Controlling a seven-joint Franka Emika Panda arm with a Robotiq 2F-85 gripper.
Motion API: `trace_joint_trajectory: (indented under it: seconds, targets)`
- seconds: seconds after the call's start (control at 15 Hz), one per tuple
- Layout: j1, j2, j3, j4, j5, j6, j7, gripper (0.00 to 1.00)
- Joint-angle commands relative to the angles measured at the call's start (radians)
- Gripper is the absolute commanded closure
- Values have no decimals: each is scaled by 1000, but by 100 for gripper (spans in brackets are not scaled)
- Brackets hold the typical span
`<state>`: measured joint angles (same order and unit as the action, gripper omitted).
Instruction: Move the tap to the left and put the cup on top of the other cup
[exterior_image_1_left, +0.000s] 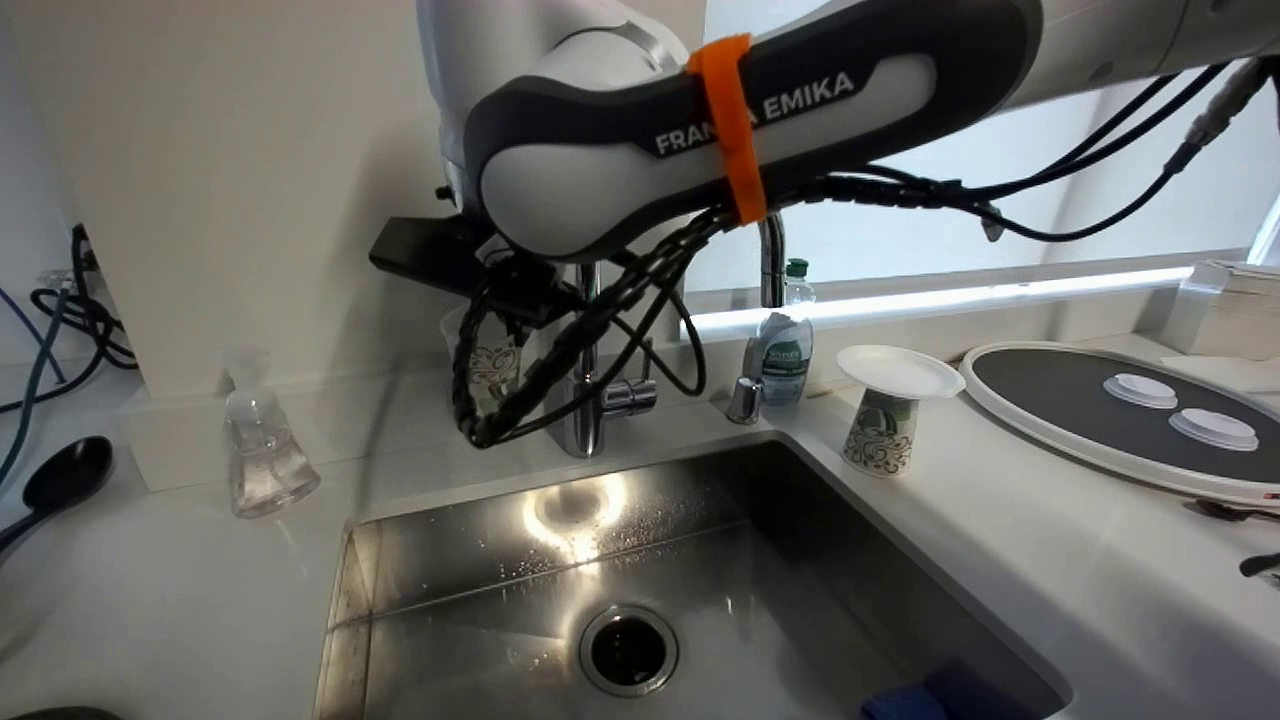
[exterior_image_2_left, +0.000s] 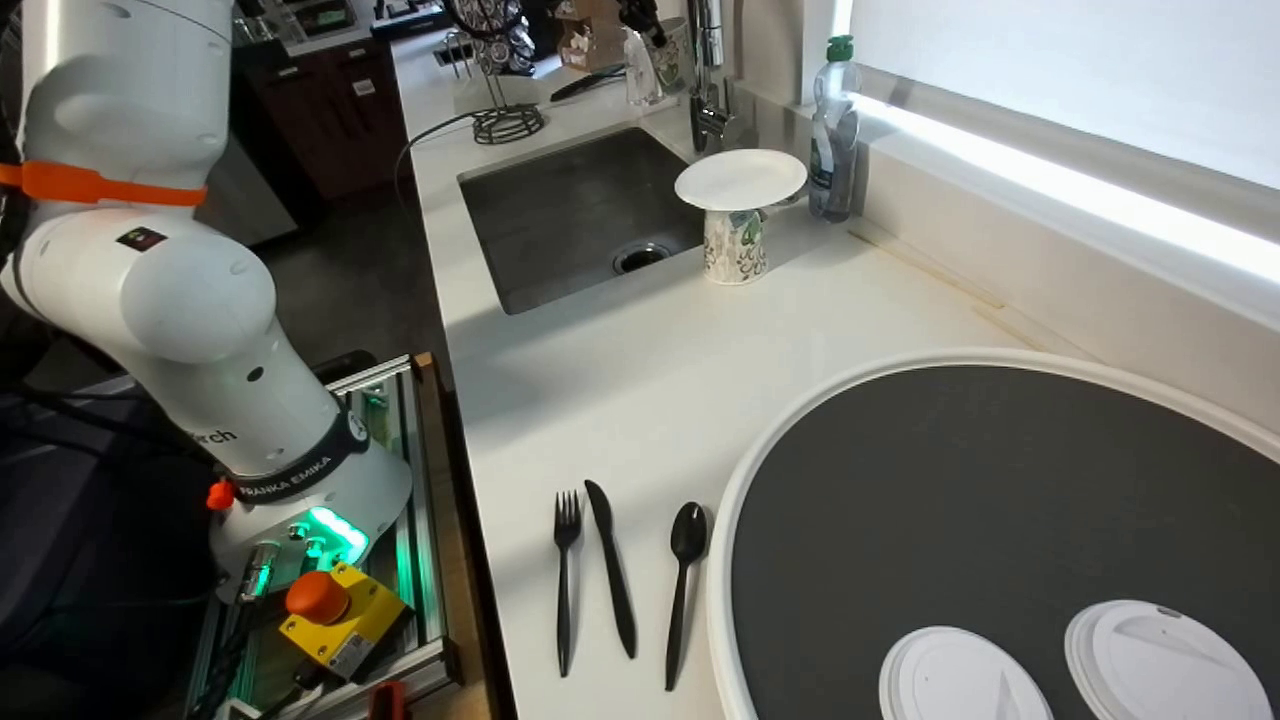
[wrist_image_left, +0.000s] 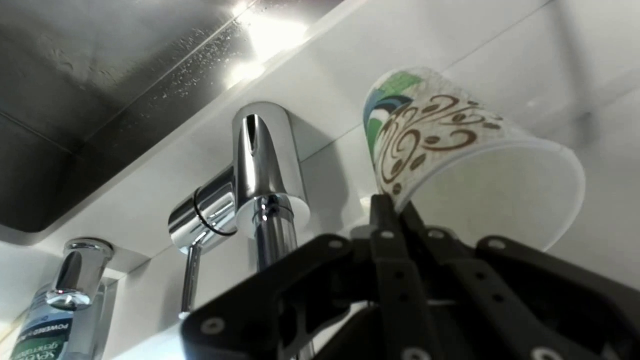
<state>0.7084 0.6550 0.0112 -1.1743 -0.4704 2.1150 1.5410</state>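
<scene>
One gripper (wrist_image_left: 396, 204), pinching the rim of the cup (wrist_image_left: 440, 130): paper, mouth up, white inner wall showing, brown scrollwork outside. Just beside the gripper: the tap (wrist_image_left: 272, 150), chrome, standing between it and the farther items: green-capped soap bottle (exterior_image_1_left: 785, 360); the other cup (exterior_image_1_left: 880, 440), scroll-patterned, topped by a white plate (exterior_image_1_left: 900, 372).

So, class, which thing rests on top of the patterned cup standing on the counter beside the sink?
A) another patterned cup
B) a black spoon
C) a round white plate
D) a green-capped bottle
C: in both exterior views, a round white plate lies across the top of the patterned cup.
</scene>
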Motion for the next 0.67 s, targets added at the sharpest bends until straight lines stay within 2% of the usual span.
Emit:
trace_joint_trajectory:
  seconds: [0.0, 0.27, 0.6]
  targets:
    - [-52, -122, 44, -154, 36, 113, -99, 99]
    - [-117, -240, 82, -295, 73, 215, -242, 99]
    - [-198, -391, 129, -449, 178, 199, -490, 99]
